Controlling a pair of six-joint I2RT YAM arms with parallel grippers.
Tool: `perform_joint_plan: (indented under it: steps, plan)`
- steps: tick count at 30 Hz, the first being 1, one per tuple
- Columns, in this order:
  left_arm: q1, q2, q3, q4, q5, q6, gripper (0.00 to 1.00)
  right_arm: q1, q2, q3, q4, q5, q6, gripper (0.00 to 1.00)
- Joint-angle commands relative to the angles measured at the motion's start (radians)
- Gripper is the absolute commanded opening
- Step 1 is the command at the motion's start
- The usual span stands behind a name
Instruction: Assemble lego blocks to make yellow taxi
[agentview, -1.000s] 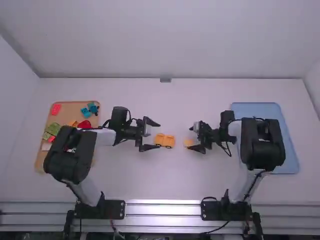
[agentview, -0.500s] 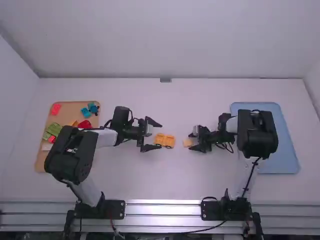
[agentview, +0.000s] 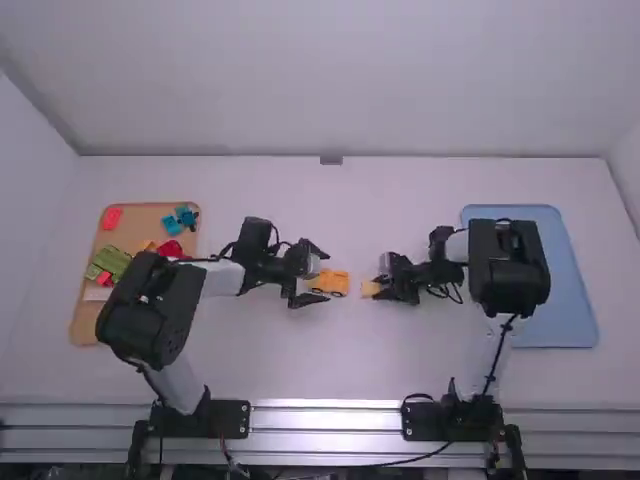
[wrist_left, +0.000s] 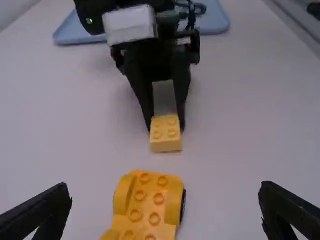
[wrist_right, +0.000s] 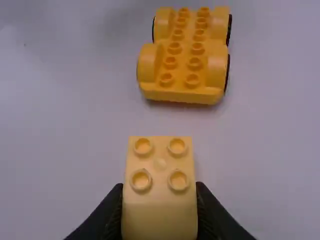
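the left gripper (agentview: 326, 277) is held open at the wheeled yellow chassis (agentview: 338, 284); one end of the chassis is located between its spread fingertips, and neither is touched by it. the chassis is seated on the white table (agentview: 300, 360), with two rows of studs exposed between its fenders. the yellow four-stud block (wrist_right: 160, 162) is clamped by the right gripper (agentview: 382, 284), one finger being pressed to each side, studs facing up. the block is positioned near the chassis, apart from it and in line with its length. red, blue and green blocks are stored in the brown tray (agentview: 148, 212) beside the left arm. the blue tray (agentview: 572, 300) is placed under the right arm.
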Motion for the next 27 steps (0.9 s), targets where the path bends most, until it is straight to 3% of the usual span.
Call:
perform_joint_plan:
  steps: [1, 5, 11, 16, 19, 21, 27]
  plan:
    - [-0.029, 0.042, 0.001, 0.006, -0.136, 0.027, 1.0, -0.003, -0.008, 0.06, -0.105, -0.048, -0.067, 0.18]
    - [-0.01, 0.069, 0.005, 0.017, -0.171, 0.028, 0.99, -0.003, -0.044, 0.142, -0.38, -0.081, -0.253, 0.15]
    - [0.011, 0.134, 0.053, 0.015, -0.164, 0.048, 1.0, 0.004, -0.117, 0.158, -0.476, -0.126, -0.326, 0.14]
    - [0.005, 0.224, 0.138, -0.012, -0.121, 0.047, 0.97, 0.015, -0.189, 0.157, -0.465, -0.136, -0.237, 0.13]
    - [0.002, 0.243, 0.163, -0.074, -0.121, 0.094, 0.87, 0.03, -0.22, 0.142, -0.441, -0.137, -0.205, 0.12]
    - [0.006, 0.246, 0.165, -0.143, -0.121, 0.183, 0.79, 0.042, -0.251, 0.106, -0.357, -0.14, -0.125, 0.12]
    - [-0.002, 0.246, 0.126, -0.14, -0.116, 0.219, 0.77, 0.057, -0.357, -0.027, -0.055, -0.122, 0.174, 0.12]
